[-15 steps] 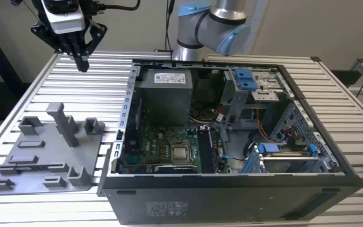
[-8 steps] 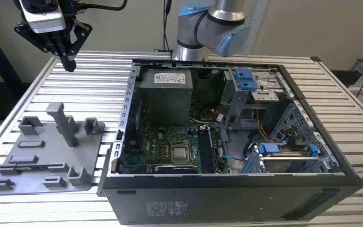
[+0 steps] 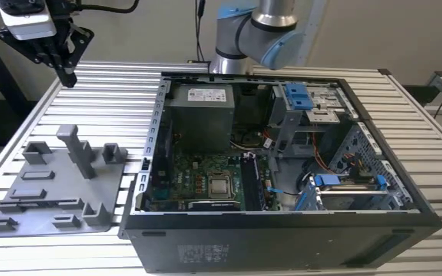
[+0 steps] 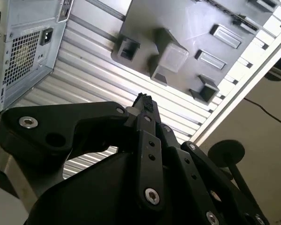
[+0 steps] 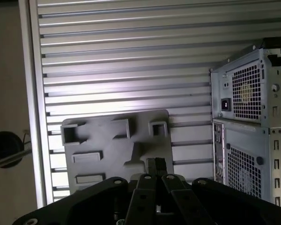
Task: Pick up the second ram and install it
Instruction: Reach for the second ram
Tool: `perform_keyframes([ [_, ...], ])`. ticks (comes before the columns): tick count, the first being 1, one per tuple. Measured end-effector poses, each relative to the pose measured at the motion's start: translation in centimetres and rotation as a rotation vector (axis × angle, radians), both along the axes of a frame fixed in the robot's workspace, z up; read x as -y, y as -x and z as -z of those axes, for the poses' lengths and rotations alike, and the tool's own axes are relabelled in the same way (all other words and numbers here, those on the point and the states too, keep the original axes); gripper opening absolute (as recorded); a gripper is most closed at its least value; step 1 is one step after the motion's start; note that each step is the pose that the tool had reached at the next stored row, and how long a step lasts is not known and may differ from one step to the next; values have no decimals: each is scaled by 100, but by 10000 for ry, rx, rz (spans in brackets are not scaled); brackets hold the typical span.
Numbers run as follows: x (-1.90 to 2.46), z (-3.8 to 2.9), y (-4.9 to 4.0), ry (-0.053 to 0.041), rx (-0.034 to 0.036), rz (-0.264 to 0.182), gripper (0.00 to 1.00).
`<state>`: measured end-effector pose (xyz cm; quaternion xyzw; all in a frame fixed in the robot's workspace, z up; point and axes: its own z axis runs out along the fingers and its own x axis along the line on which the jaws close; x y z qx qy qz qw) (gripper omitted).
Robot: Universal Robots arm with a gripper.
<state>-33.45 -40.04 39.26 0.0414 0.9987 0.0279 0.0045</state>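
1. The end effector (image 3: 67, 77) hangs high over the far corner of the desk (image 3: 113, 92) on the exterior view's left, fingers pointing down.
2. In both wrist views its fingers (image 5: 150, 165) (image 4: 144, 101) are drawn together, and nothing can be seen between them.
3. The grey holder tray (image 3: 106, 184) lies flat on the desk along the edge on the exterior view's left, towards the near corner and just beside the computer case (image 3: 282, 241).
4. A long, thin dark strip lies across the near part of the tray and looks like the second ram (image 3: 43, 201). I cannot tell for sure that it is not a rail of the tray. It is well apart from the end effector.
5. The case lies open on its side over the middle of the desk, with the grey power-supply box (image 3: 198, 115) at its far end and the processor (image 3: 221, 186) nearer the front.
6. Both wrist views show the tray (image 5: 107, 150) (image 4: 192, 28) below the fingers and the back of the case (image 5: 243, 117) (image 4: 23, 51) beside it.
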Motion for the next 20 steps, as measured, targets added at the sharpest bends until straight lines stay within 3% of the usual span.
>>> perform_keyframes([
  [7, 19, 0, 226, -1, 7, 0, 11],
  [13, 25, 0, 382, -1, 187, -25, 11],
  [20, 25, 6, 515, -5, 209, -315, 11],
])
